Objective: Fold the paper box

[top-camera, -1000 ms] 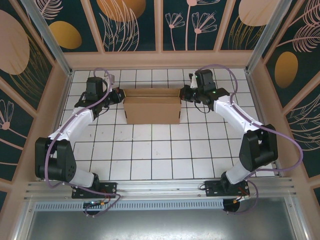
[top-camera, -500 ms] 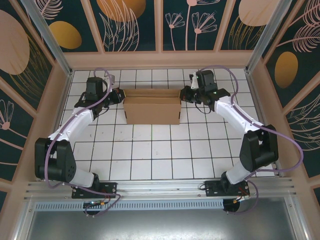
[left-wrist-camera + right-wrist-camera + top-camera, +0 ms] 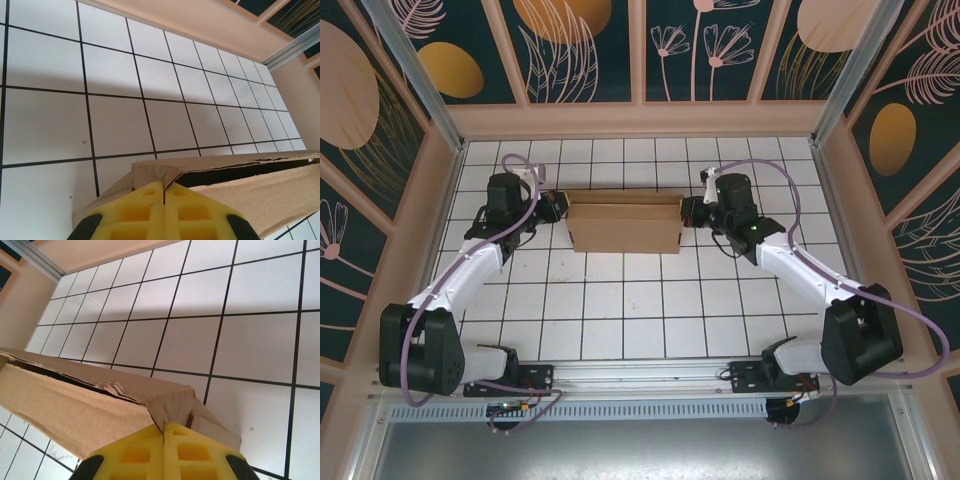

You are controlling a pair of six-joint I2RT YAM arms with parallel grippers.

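box (image 3: 625,222): on desk (image 3: 620,310), toward 12 o'clock, long side running 9 to 3, dark gap along its top edge | left fingers (image 3: 558,203): clenched on box's 9 o'clock end | right fingers (image 3: 688,212): clenched on box's 3 o'clock end

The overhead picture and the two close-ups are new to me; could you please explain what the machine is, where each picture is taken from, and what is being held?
The overhead picture looks down on two white-and-black robot arms bolted at the near edge of a white tiled table. Between them lies a plain brown cardboard box, partly folded. The other two pictures come from cameras on the wrists, so each sees its own yellow pads. The left claw is shut on the box's left end, the right claw on its right end. Up close, each pair of pads pinches a cardboard corner.
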